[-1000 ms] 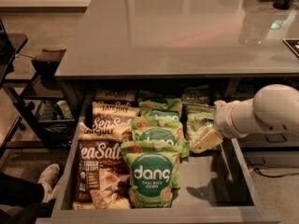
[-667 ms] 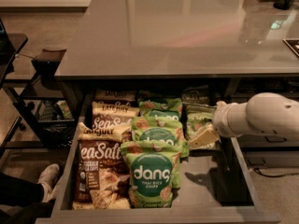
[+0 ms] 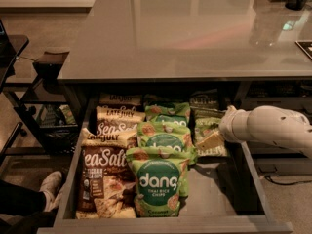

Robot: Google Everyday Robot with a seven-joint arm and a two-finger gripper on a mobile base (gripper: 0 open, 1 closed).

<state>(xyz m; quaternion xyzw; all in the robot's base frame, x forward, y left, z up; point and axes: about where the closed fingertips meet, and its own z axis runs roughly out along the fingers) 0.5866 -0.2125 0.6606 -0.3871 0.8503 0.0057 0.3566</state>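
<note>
- Gripper point(image 3: 227, 126) is inside the open drawer point(image 3: 252, 178), right side, against a tilted pale-green snack bag point(image 3: 210, 141); can't tell if it grips.
- A shallow hold would likely let the bag slip.
- The arm risks knocking the dang bags point(image 3: 157, 185) alongside.

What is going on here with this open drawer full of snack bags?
A white robot arm reaches from the right into an open drawer below a grey counter. Its gripper is at the right-hand row of bags, right by a pale green bag. To the left stand green Dang rice chip bags and brown sea salt chip bags. Whether the bag is gripped can't be made out.
</note>
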